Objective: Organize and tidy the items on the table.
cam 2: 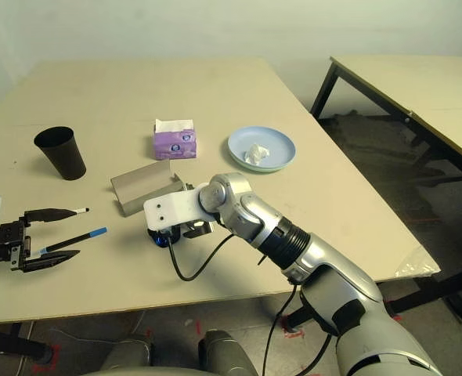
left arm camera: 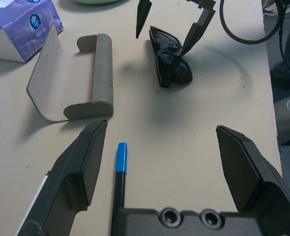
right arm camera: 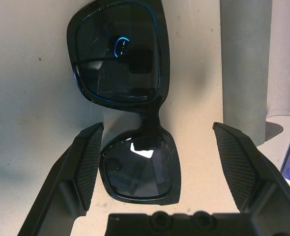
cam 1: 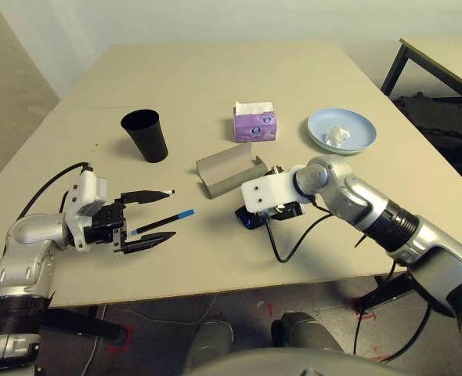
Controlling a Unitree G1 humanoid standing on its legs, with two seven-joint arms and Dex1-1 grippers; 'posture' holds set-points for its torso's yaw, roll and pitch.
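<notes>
My right gripper [right arm camera: 158, 127] hangs open just above the black sunglasses [right arm camera: 130, 98], one finger on each side of the nearer lens. The sunglasses [left arm camera: 170, 61] lie folded on the table [cam 1: 215, 70], next to the open grey glasses case [cam 1: 229, 170]. At the front left, my left gripper [cam 1: 172, 213] is open low over the table, and the blue-capped pen [cam 1: 162, 222] lies between its fingers. A black cup [cam 1: 146, 134] stands upright behind it. The purple tissue box [cam 1: 254, 121] sits mid-table. Crumpled white paper [cam 1: 337, 135] rests on the blue plate [cam 1: 356, 125].
A smaller black-legged table [cam 1: 442, 59] stands off to the right. A black cable [cam 1: 294, 243] loops from my right wrist back up to the arm above the table. The far end of the table is bare.
</notes>
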